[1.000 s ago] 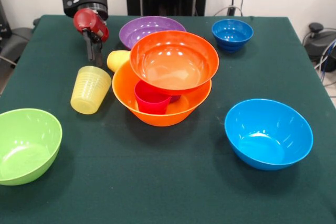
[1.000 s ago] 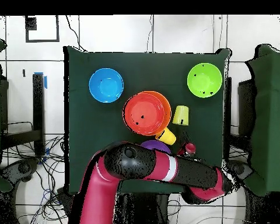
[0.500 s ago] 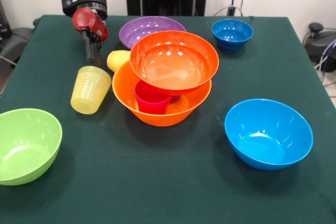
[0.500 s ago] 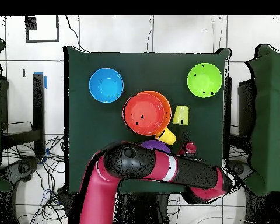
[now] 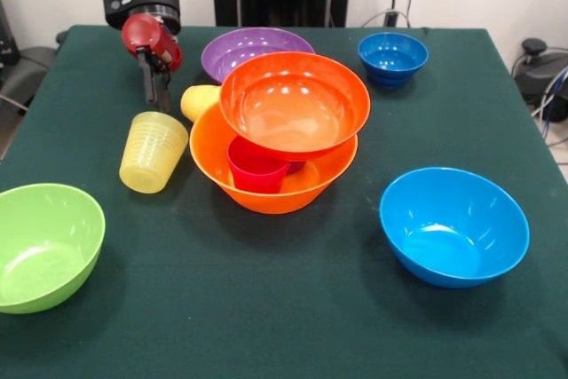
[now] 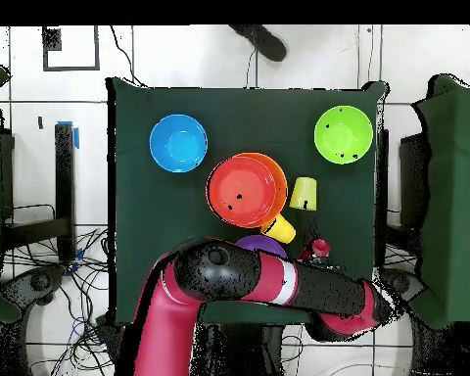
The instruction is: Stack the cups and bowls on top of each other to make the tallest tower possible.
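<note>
My gripper (image 5: 158,99) (image 6: 319,247) hangs open and empty just above the table, behind the ribbed pale yellow cup (image 5: 153,152) (image 6: 304,194), which stands mouth down. An orange-yellow cup (image 5: 200,101) (image 6: 278,229) lies on its side to the gripper's right. The tower is the largest orange-yellow bowl (image 5: 266,194) holding a red-pink cup (image 5: 256,166) and a sliver of purple cup (image 5: 295,167). The red-orange bowl (image 5: 295,104) (image 6: 245,191) rests tilted on them.
The purple bowl (image 5: 253,44) sits behind the tower, half hidden under my arm in the overhead view. A small dark blue bowl (image 5: 392,57) is at the back right, a light blue bowl (image 5: 453,225) (image 6: 178,143) front right, a lime green bowl (image 5: 44,246) (image 6: 344,134) front left.
My gripper has barely moved. A dark shape has appeared beyond the table's far edge in the overhead view. The bowls and cups have not moved.
</note>
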Available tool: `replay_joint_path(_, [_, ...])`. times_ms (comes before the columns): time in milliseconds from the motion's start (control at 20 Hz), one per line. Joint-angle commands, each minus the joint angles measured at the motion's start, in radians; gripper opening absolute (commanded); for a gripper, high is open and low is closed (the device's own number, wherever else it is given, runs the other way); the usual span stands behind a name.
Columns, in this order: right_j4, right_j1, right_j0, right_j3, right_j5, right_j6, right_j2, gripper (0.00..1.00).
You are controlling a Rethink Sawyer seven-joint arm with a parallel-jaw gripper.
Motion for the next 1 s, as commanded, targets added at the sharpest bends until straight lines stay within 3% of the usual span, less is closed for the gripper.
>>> replay_joint_path(50, [0.038,-0.006,0.000,-0.148,0.048,-0.012,0.103,1.00])
replay_joint_path(1000, [0.024,-0.064,-0.002,-0.163,0.050,0.023,0.108,1.00])
